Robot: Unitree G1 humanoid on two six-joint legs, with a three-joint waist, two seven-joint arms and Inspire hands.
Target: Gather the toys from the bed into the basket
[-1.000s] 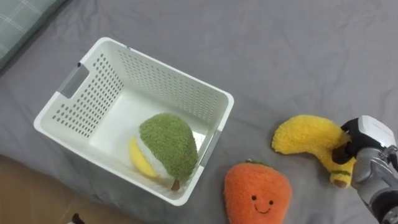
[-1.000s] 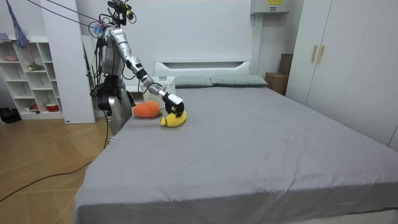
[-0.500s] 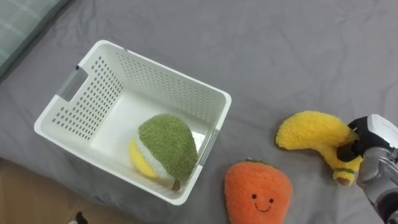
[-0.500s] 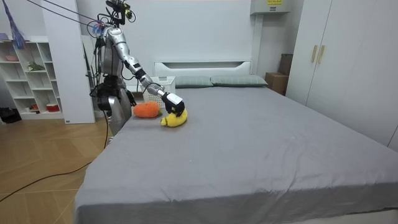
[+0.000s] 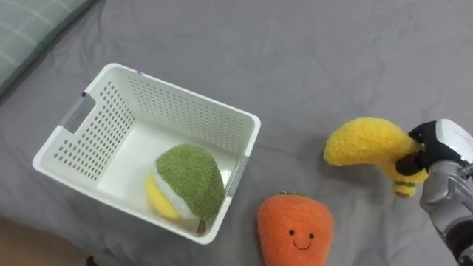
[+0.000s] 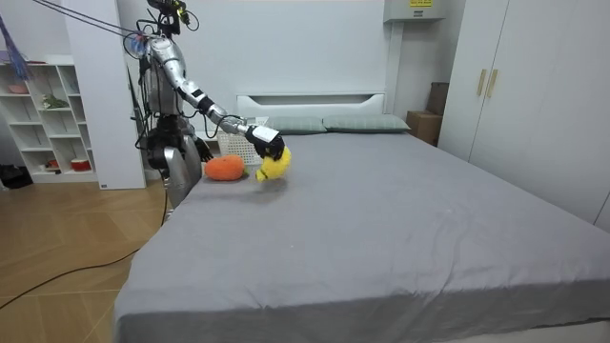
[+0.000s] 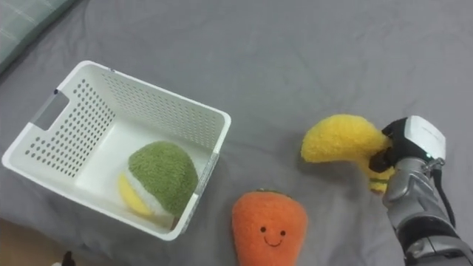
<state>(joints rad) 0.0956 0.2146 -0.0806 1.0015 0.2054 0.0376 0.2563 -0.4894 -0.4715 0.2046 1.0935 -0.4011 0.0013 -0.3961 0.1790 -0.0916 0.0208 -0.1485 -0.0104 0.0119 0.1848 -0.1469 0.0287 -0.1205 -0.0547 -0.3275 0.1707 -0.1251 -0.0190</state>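
Above bed (image 5: 295, 59), right hand (image 5: 437, 157) grips fuzzy yellow banana (image 5: 361, 142).

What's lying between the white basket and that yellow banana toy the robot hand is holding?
Just bare grey sheet, in both eye views; the orange plush toy sits off that line, nearer the robot.

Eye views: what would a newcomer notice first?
The right hand at the right edge, with fingers curled round a yellow banana plush held above the grey bed. Next, the smiling orange plush on the bed at bottom centre, and the white basket to the left holding a green-and-yellow plush.
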